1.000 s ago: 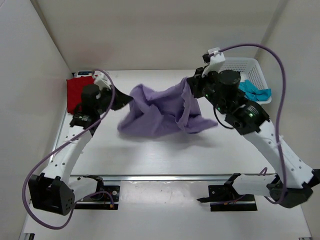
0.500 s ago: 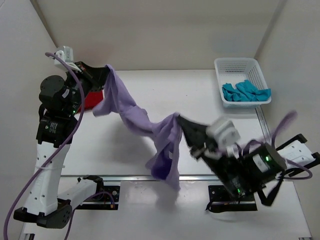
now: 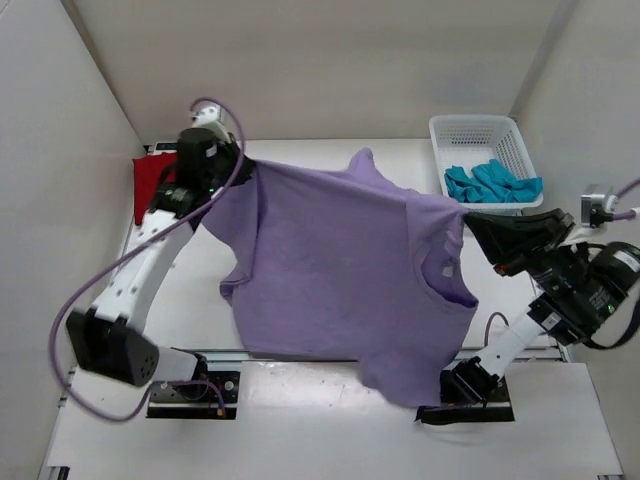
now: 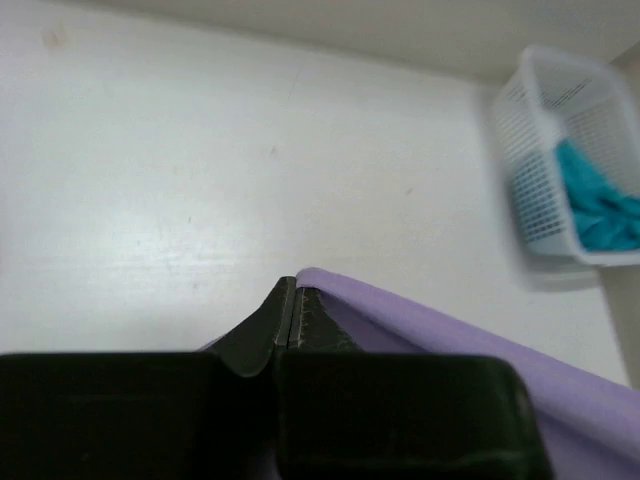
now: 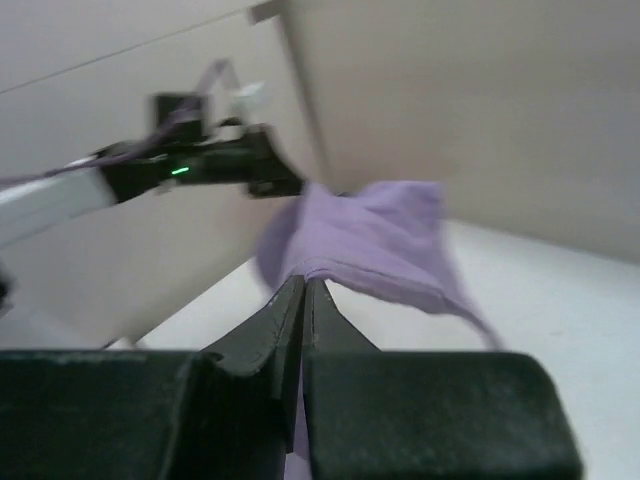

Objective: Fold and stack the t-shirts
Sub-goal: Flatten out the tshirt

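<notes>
Two arms hold a lavender t-shirt (image 3: 350, 270) stretched out flat in the air above the white table (image 3: 200, 310). The left gripper (image 3: 243, 167) is pinched tight on its far-left corner and the right gripper (image 3: 468, 214) is clamped on the edge at the right, beside the collar.

The overhead view alone shows the whole garment. It also shows the dark red t-shirt (image 3: 150, 182) lying at the far left and the teal t-shirt (image 3: 495, 183) in the white mesh basket (image 3: 470, 124) at the far right. The left wrist camera shows closed fingertips (image 4: 282, 312) with a purple fold coming out from between them. The right wrist camera shows blurred cloth beyond its closed tips and the left arm (image 5: 200, 165) across from it.

Half a second ago the shirt hung as a twisted rope between the arms, and a second ago it was bunched at mid-table.

A small tag (image 3: 446, 270) at the collar is too small to read.
</notes>
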Controlling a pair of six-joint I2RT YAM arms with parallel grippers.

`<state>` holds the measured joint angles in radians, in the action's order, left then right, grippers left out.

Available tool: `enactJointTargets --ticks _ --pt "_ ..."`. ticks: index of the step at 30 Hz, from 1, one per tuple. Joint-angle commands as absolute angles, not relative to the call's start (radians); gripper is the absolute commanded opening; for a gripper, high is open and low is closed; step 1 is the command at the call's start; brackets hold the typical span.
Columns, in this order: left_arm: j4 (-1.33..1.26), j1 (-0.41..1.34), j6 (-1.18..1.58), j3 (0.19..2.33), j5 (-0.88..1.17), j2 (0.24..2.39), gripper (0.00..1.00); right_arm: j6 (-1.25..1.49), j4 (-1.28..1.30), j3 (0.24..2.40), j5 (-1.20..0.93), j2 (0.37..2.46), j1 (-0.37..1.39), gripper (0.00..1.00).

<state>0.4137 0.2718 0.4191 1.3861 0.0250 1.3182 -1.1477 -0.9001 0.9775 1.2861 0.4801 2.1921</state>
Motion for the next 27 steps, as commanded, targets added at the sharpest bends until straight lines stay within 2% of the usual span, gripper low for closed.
enactJointTargets --ticks 1,3,5,8,9,16,19,25,27 --pt "0.368 0.275 0.396 1.336 -0.040 1.396 0.02 -1.311 -1.222 0.849 1.322 0.292 2.412 0.00" --pt "0.368 0.262 0.393 1.325 -0.067 1.469 0.01 -1.406 -1.303 0.781 1.302 0.192 2.573 0.00" --pt "0.354 0.256 0.406 1.322 -0.041 1.529 0.01 -1.549 -1.426 0.775 1.276 0.150 2.644 0.00" --pt "0.334 0.221 0.431 1.341 -0.016 1.594 0.00 -1.910 -1.823 0.849 1.197 0.252 2.695 0.01" --pt "0.333 0.203 0.445 1.348 0.009 1.591 0.00 -2.036 -1.872 0.903 1.193 0.320 2.694 0.01" --pt "0.304 0.169 0.450 1.376 0.040 1.543 0.00 -2.200 -1.873 1.169 1.143 0.645 2.462 0.00" --pt "0.315 0.175 0.448 1.387 0.037 1.557 0.01 -2.235 -1.867 1.238 1.134 0.722 2.361 0.00" --pt "0.293 0.164 0.456 1.382 0.028 1.638 0.00 -2.221 -1.867 1.214 1.172 0.686 2.362 0.00" --pt "0.285 0.176 0.443 1.399 0.006 1.675 0.04 -2.191 -1.865 1.180 1.180 0.660 2.323 0.00"
